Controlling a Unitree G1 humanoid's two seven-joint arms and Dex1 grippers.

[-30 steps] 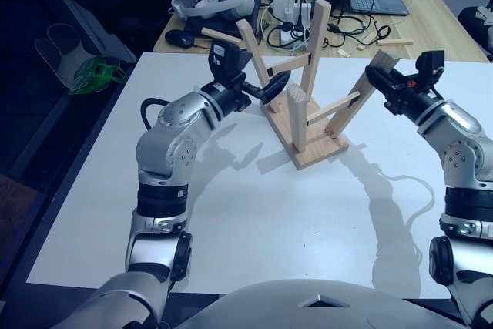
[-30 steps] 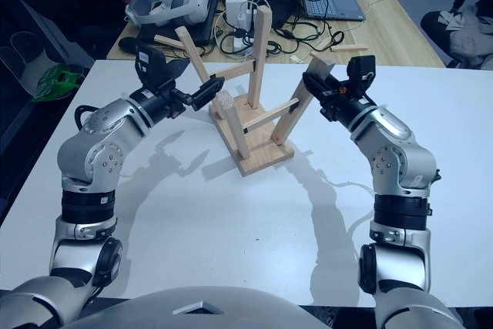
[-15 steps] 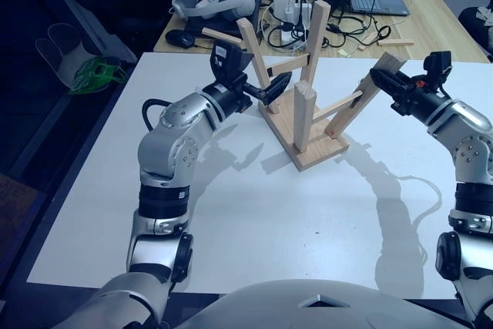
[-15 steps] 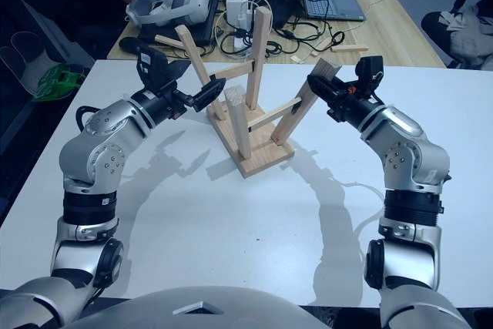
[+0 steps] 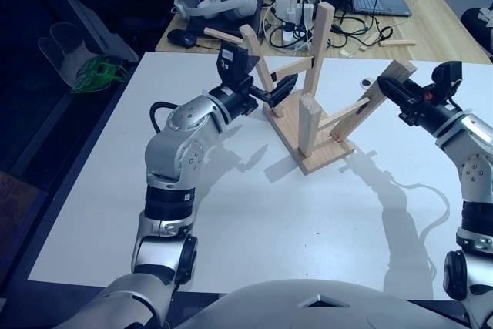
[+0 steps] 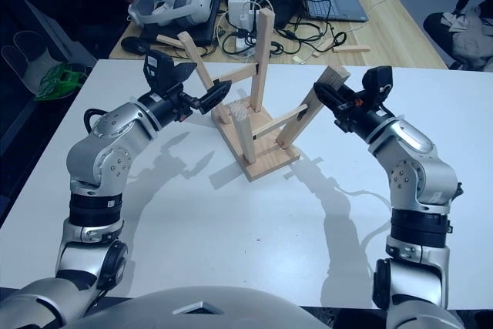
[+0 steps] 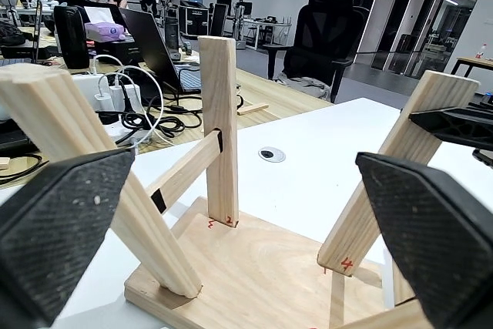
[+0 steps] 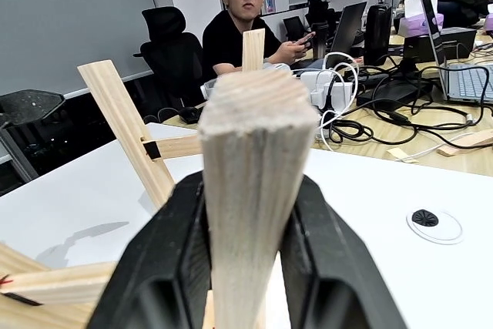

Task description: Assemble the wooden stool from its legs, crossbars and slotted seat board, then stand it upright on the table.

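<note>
Right wrist view shows your right pincer (image 6: pixel 330 98) clamped on a stool leg (image 8: pixel 248 159) at frame centre; your left pincer (image 5: pixel 277 95) gapes wide beside a second leg (image 7: pixel 150 233).

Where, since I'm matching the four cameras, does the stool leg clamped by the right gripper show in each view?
Left eye view: held leg slants on the robot's right.
Right eye view: held leg slants right of centre.
Left wrist view: held leg slants past the left fingers.
Right wrist view: held leg end-on, mid-picture, between the right fingers.
Shared landmark: tall upright leg.
</note>
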